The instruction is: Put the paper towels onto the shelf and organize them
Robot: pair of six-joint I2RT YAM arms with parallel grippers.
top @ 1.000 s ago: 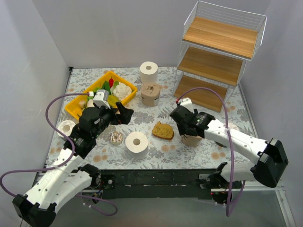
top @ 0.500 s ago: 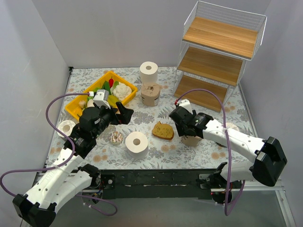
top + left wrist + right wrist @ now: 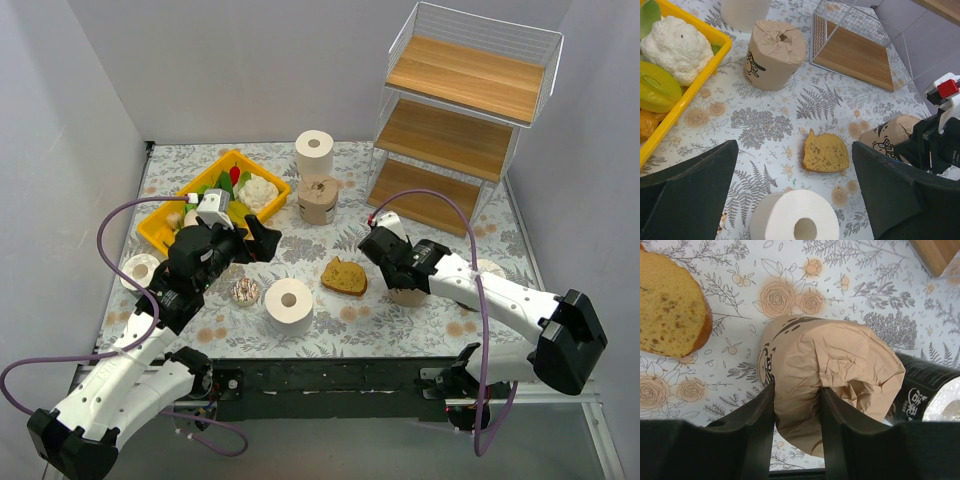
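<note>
Nearest, lower centre of the overhead view: a plain white roll (image 3: pixel 288 305) stood upright, core up. The left gripper (image 3: pixel 262 240) hovered up and left of it, jaws spread wide, holding nothing.

Right of centre: the right gripper (image 3: pixel 797 415) was clenched on a tan-wrapped roll (image 3: pixel 835 365), one finger in the core hole, the other outside the roll's wall. The roll stood upright or nearly so, seen at a slant. Its long axis ran roughly left to right across the wrist view, crumpled end to the right. Whether it touched the table: could not tell. A dark-wrapped roll (image 3: pixel 925 390) lay just beside it; a bread slice (image 3: pixel 344 276) lay near its left.

Farther: a second tan roll (image 3: pixel 318 200) stood upright, with a second white roll (image 3: pixel 314 152) behind it.

Farthest, upper right: the shelf (image 3: pixel 470 75), no roll on any board. It lay up and right of the held roll, and the right arm was nearer. Judgement: the roll needs no righting before it meets a board.
</note>
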